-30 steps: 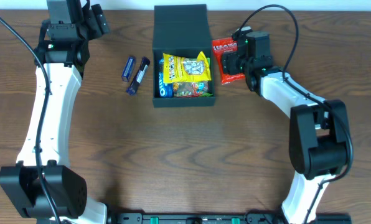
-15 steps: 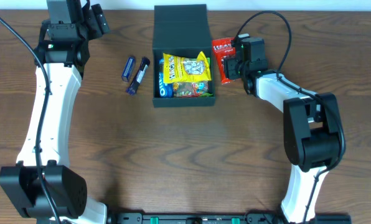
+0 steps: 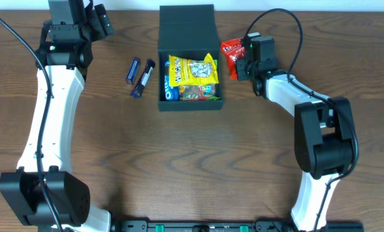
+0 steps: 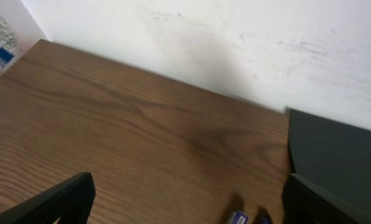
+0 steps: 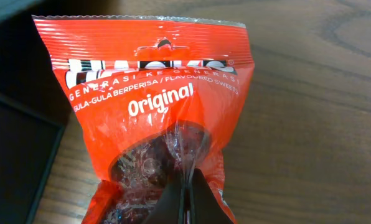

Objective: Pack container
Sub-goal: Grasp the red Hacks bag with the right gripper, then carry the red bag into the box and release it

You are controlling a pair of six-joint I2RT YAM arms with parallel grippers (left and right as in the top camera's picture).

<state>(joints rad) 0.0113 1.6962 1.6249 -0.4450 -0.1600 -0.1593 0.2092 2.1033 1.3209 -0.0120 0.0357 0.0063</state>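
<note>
The container (image 3: pixel 191 105), a dark box with its flip lid (image 3: pixel 187 24) laid open toward the back, stands at the middle back of the table. It holds a yellow snack packet (image 3: pixel 192 69) and other packets. Just right of it, my right gripper (image 3: pixel 239 62) is shut on a red sweets packet (image 3: pixel 230 50). In the right wrist view the fingertips (image 5: pixel 187 180) pinch the clear lower part of that red packet (image 5: pixel 160 87), whose top points away. My left gripper (image 3: pixel 100 19) hangs open at the back left, empty (image 4: pixel 188 190), with the container's lid (image 4: pixel 341 149) to its right.
Two blue wrapped bars (image 3: pixel 133 71) (image 3: pixel 142 78) lie side by side on the wood left of the container; their tips show in the left wrist view (image 4: pixel 238 218). A white wall runs behind the table's back edge (image 4: pixel 173 37). The right arm's cable (image 3: pixel 288 26) loops above it.
My right gripper has closed on the red packet, after sliding a little left and back toward the container. The packet has bunched up and shifted with it. The left arm has not moved.
</note>
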